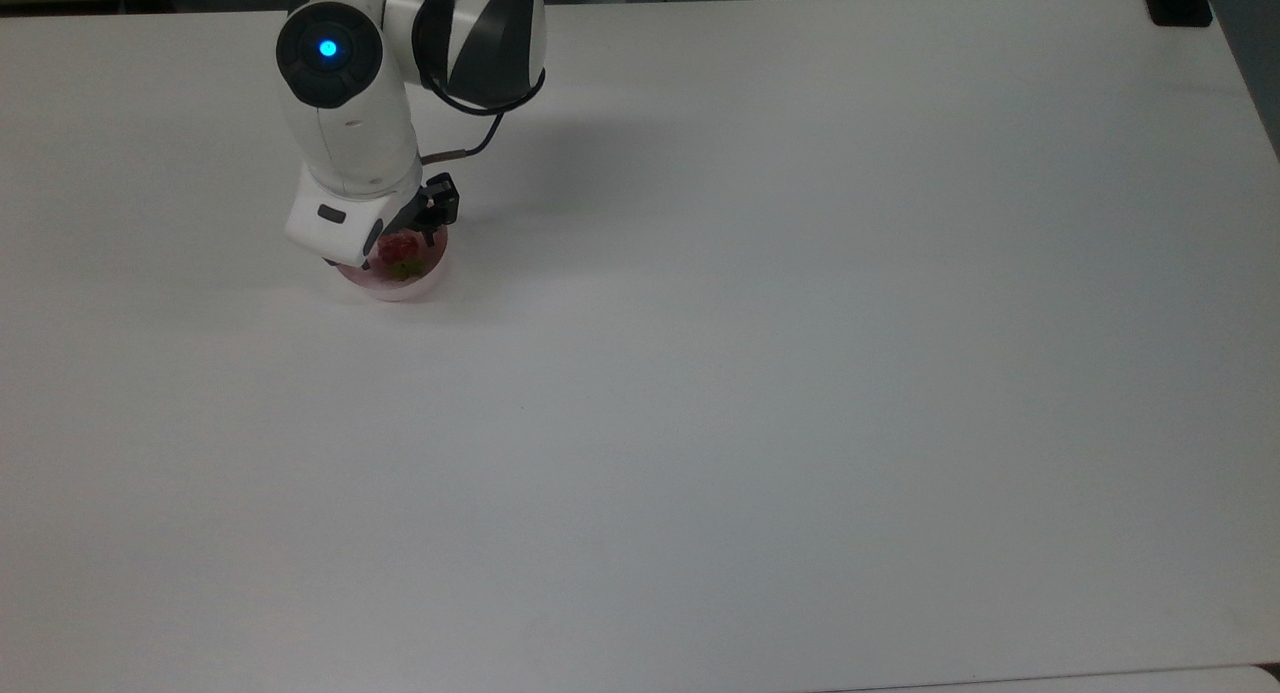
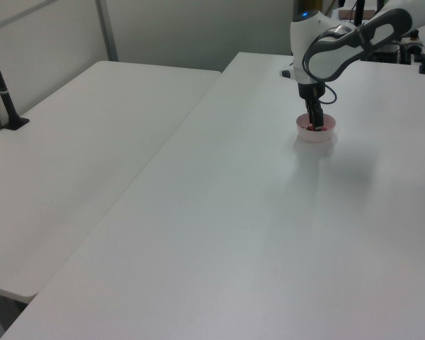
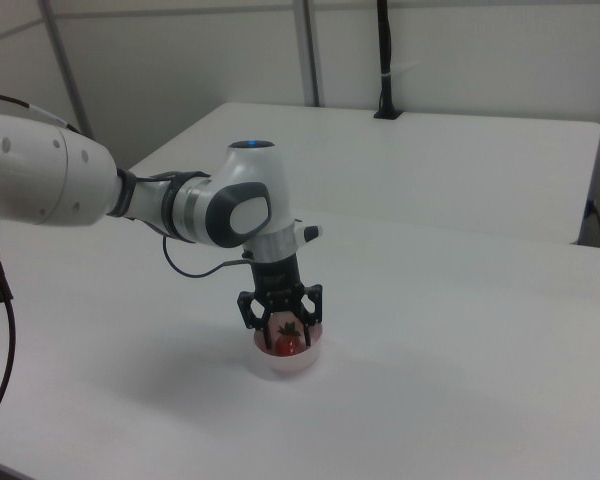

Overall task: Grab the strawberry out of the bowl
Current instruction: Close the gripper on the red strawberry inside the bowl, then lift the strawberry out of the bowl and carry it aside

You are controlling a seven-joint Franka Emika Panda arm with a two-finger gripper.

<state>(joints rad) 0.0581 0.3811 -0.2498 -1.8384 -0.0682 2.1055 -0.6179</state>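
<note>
Pale pink and smooth-sided, the small round plastic bowl [image 3: 287, 358] sat on the white table [image 1: 760, 373] with the glossy red toy strawberry [image 3: 287, 343] (green leafy cap showing) lying inside it. The black two-finger gripper [image 3: 282, 322] reached down into the bowl, its fingers spread apart on either side of the strawberry, gripping nothing.
</note>
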